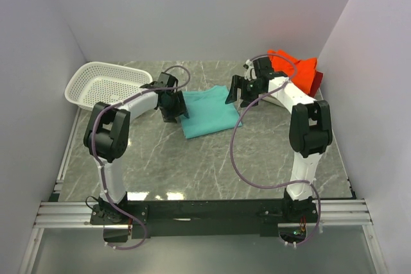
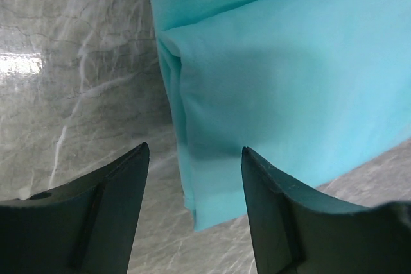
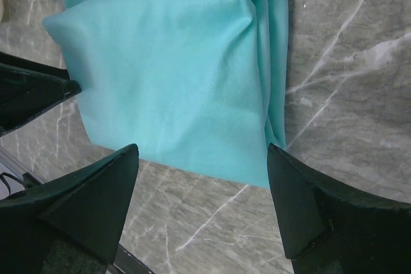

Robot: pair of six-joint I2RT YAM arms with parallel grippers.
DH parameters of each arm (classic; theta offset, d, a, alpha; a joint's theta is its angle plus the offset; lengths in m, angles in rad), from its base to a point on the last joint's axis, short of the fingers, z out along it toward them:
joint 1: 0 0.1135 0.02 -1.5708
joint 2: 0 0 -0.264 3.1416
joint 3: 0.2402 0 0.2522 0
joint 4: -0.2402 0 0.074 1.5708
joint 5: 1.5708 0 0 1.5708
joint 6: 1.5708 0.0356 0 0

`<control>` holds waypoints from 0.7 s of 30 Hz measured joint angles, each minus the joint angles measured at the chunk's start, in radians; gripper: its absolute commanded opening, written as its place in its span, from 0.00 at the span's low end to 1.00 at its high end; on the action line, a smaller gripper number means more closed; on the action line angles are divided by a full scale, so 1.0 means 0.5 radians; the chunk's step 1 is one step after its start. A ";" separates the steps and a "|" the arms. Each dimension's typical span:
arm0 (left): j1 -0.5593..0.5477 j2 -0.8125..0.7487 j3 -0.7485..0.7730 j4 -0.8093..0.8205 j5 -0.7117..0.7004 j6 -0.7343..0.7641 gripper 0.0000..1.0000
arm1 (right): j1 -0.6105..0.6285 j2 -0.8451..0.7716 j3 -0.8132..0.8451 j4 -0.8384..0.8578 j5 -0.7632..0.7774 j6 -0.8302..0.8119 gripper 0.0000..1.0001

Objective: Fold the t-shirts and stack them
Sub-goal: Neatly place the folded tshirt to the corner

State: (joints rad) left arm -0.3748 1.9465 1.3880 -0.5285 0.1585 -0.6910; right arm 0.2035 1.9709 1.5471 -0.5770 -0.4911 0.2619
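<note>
The teal t-shirt [image 1: 209, 112] lies folded into a rectangle on the marble table, between my two grippers. My left gripper [image 1: 172, 106] is open at its left edge; in the left wrist view [image 2: 194, 155] the shirt's folded corner [image 2: 212, 197] sits between the open fingers, apart from them. My right gripper [image 1: 236, 93] is open over the shirt's right edge; in the right wrist view [image 3: 202, 152] the teal shirt [image 3: 173, 81] lies just beyond the wide-open fingers. An orange-red t-shirt [image 1: 292, 68] lies at the back right, with a darker red fold under it.
A white plastic mesh basket [image 1: 106, 85] stands at the back left. White walls close in the table on three sides. The left arm's black finger [image 3: 32, 91] shows at the left of the right wrist view.
</note>
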 measured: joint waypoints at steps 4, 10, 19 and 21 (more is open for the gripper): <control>-0.003 0.026 -0.011 0.002 -0.011 0.001 0.61 | -0.003 0.001 -0.003 0.005 -0.001 -0.007 0.86; -0.004 0.032 -0.031 0.028 0.001 0.005 0.43 | -0.004 0.026 -0.003 0.021 -0.001 -0.036 0.86; -0.002 0.114 -0.050 0.105 0.040 0.037 0.14 | -0.011 0.186 0.027 0.027 0.000 -0.083 0.85; -0.002 0.119 -0.050 0.114 0.055 0.038 0.10 | -0.011 0.233 0.049 0.027 0.001 -0.095 0.85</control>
State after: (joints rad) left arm -0.3759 2.0060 1.3628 -0.4713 0.1860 -0.6720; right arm 0.1982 2.0876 1.5715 -0.5632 -0.4908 0.2146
